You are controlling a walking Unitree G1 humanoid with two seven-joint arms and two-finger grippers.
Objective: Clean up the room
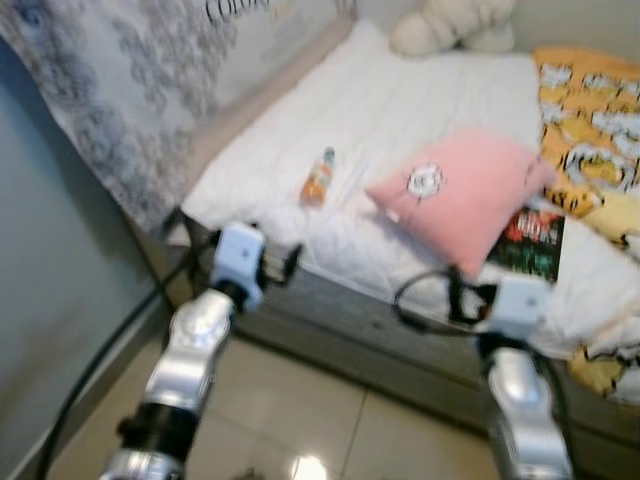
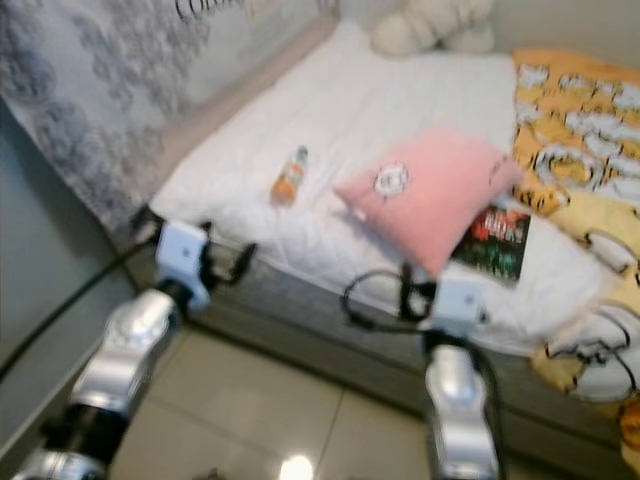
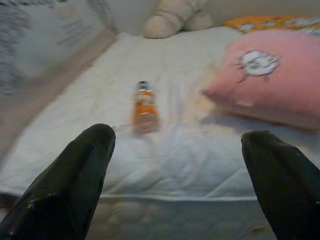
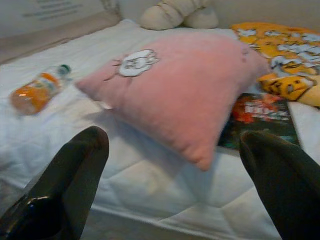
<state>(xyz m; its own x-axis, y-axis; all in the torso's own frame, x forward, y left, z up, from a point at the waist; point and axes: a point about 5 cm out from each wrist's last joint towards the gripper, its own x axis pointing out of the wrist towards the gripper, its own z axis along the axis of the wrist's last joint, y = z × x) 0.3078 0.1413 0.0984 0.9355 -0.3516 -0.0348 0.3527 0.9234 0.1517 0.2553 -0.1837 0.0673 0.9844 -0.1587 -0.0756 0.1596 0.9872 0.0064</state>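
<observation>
A small plastic bottle of orange drink lies on its side on the white quilted mattress, well apart from a square pink cushion with a white cartoon patch. The cushion partly covers a dark-covered book. A yellow cartoon-print blanket lies beside them, and a cream plush toy sits at the far end. Both grippers hover short of the bed's near edge — the left gripper facing the bottle, the right gripper facing the cushion — each with fingers spread wide apart, holding nothing.

Bare white mattress surrounds the bottle (lying alone); pink pillow lies apart to its right.
</observation>
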